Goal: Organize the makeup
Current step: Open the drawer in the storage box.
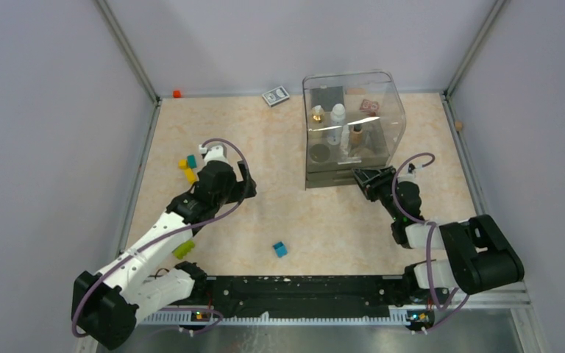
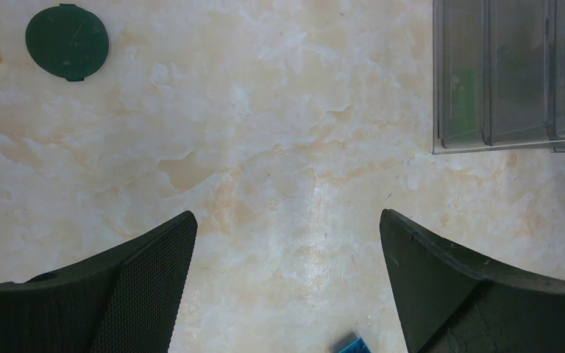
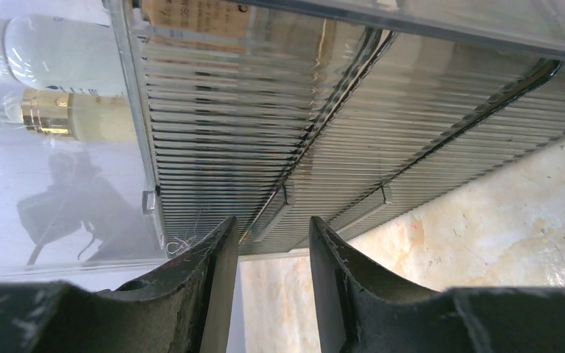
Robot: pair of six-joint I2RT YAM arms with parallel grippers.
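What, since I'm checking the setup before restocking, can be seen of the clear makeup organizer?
The clear makeup organizer is a see-through plastic case with a rounded hood over ribbed drawers. It stands upright on the table, toward the far right. A gold-capped bottle and a white bottle stand inside. The right gripper, jaws partly apart, sits at its lower front corner; whether it touches cannot be told.

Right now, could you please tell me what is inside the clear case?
A gold-capped bottle, white bottle, tan tube, pinkish palette and dark palette sit inside the clear case. Its ribbed drawers blur whatever they contain.
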